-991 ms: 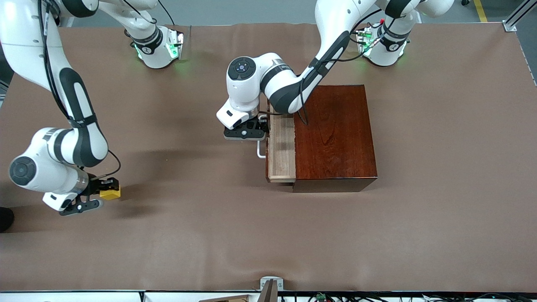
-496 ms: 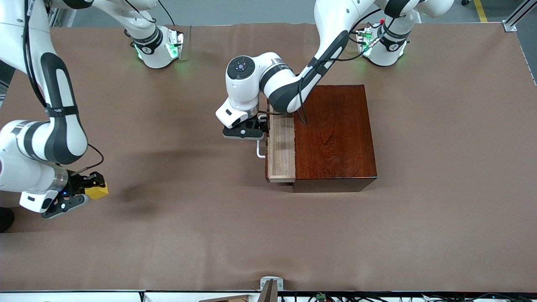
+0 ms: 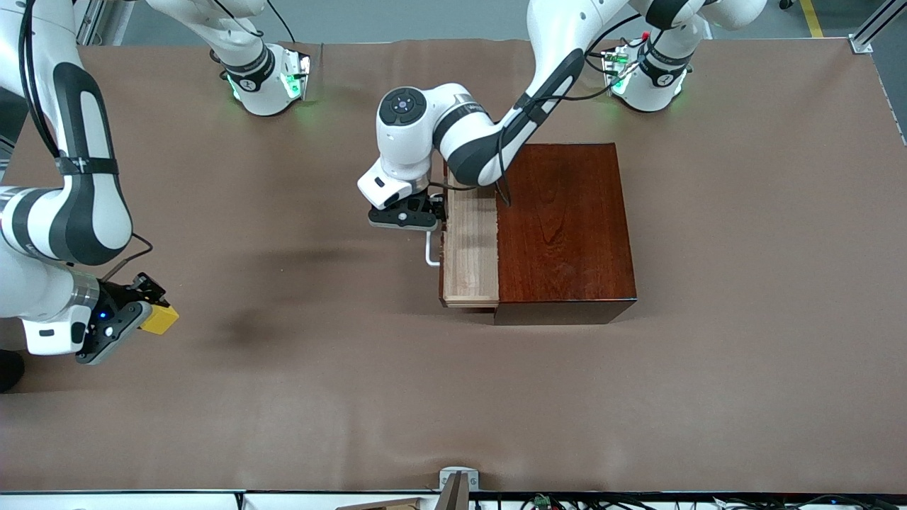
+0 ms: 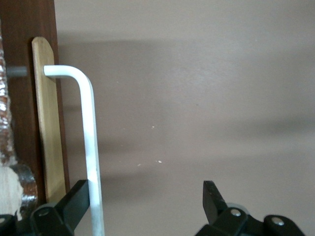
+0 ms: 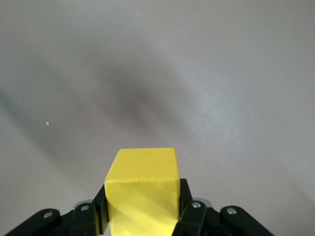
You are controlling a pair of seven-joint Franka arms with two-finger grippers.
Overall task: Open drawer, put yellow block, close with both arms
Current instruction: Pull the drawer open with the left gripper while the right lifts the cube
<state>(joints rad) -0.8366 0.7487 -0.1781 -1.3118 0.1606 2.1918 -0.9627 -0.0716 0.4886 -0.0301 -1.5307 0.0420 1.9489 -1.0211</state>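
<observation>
The drawer (image 3: 468, 251) is partly out of the dark wooden box (image 3: 565, 227), pale tray showing, so the opening step is underway but judged not finished (gap looks narrow for a drop from above). The left tool (image 3: 432, 216) sits at the white handle (image 3: 430, 253) on the drawer front. In the left wrist view its fingers (image 4: 74, 204) stand wide apart with the handle bar (image 4: 91, 147) running just inside one of them, so it hooks the bar rather than clamps it. Whether that finger actually touches the bar cannot be told.

The right tool (image 3: 142, 312) is up over the bare desk (image 3: 319, 368) at the right arm's end, well apart from the box. It is closed tight on the yellow block (image 3: 159, 319). The right wrist view shows the yellow block (image 5: 142, 189) pinched between both fingers (image 5: 189, 206), one corner edge forward, only desk surface under it. So pickup is done.

Left to do, as judged from here:
- pull the drawer out further
- carry the block across to the tray and release it inside
- push the drawer shut with both arms

Tray looks empty where it shows (part is hidden under the left arm).
</observation>
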